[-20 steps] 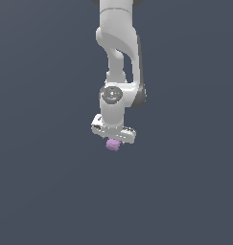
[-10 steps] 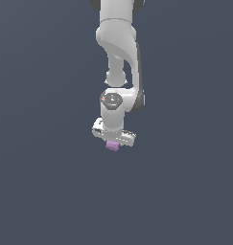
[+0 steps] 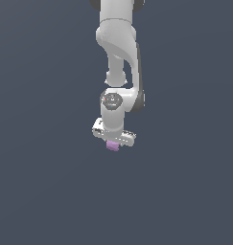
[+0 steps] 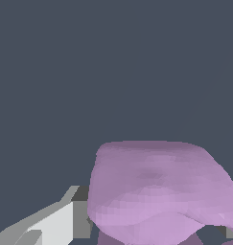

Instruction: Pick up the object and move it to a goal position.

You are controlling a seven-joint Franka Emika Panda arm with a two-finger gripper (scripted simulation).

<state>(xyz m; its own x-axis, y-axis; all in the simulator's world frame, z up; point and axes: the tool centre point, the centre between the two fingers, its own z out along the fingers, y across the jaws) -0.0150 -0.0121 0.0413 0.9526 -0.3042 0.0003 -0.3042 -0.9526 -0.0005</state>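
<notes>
While the white arm hangs straight down, its end effector [image 3: 113, 141] is spread wide around the object [image 3: 112, 146], which sits directly beneath the wrist between the fingers [image 4: 51, 225]. In the wrist view the object [image 4: 156, 189] fills the foreground: light-purple, lumpy, soft-edged, matte. Only flat dark grey surrounds it; no worktop edge or goal marker shows, so the carry direction can't be judged.

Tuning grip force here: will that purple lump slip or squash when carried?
The purple lump looks rigid, with faceted, rounded bumps, so squashing seems unlikely. Its curved sides may let it twist between the fingers. It is small beneath the gripper, so probably light.
</notes>
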